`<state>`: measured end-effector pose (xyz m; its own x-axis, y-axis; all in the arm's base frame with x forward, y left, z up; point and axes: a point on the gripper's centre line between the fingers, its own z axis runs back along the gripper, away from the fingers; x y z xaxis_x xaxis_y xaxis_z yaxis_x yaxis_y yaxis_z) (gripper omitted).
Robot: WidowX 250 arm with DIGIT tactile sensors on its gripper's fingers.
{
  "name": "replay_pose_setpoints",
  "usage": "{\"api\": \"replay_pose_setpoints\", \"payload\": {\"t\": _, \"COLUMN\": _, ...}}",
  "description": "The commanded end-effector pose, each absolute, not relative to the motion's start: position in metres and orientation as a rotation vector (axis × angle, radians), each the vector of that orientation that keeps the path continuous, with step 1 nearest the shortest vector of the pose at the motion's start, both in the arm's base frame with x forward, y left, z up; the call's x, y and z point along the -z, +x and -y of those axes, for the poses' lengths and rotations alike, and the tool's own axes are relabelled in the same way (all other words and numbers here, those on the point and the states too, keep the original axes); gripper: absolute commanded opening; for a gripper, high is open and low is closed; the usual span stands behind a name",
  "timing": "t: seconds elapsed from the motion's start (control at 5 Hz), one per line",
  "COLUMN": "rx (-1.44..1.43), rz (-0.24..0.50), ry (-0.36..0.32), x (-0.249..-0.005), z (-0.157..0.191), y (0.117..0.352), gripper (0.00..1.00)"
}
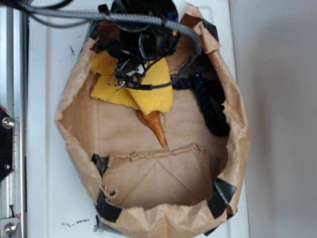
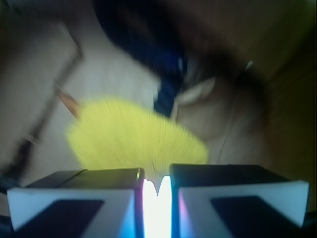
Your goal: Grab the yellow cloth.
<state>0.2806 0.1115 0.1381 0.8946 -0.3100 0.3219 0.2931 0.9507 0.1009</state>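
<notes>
The yellow cloth lies crumpled at the back of an open brown paper bag. My gripper is directly over its middle, with the black arm hiding part of the fabric. In the wrist view the cloth is a blurred yellow fan spreading out from my gripper. The two jaws stand nearly together, with a bright white glare filling the narrow gap between them.
An orange-brown cone pokes out from under the cloth toward the front. A dark navy rope runs along the bag's right wall. The bag's torn paper walls rise all around, and a folded flap lies at the front.
</notes>
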Motion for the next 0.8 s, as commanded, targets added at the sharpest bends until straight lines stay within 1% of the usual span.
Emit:
{"api": "replay_pose_setpoints", "payload": {"t": 0.0, "rx": 0.279, "rz": 0.497, "ry": 0.061, "x": -0.22, "z": -0.092, "y": 0.271, "gripper": 0.0}}
{"api": "replay_pose_setpoints", "payload": {"t": 0.2, "rx": 0.285, "rz": 0.489, "ry": 0.059, "x": -0.218, "z": -0.089, "y": 0.267, "gripper": 0.0}}
{"api": "replay_pose_setpoints", "payload": {"t": 0.4, "rx": 0.262, "rz": 0.506, "ry": 0.018, "x": -0.235, "z": -0.079, "y": 0.262, "gripper": 0.0}}
{"api": "replay_pose_setpoints", "payload": {"t": 0.6, "rx": 0.296, "rz": 0.507, "ry": 0.003, "x": -0.234, "z": -0.074, "y": 0.258, "gripper": 1.0}}
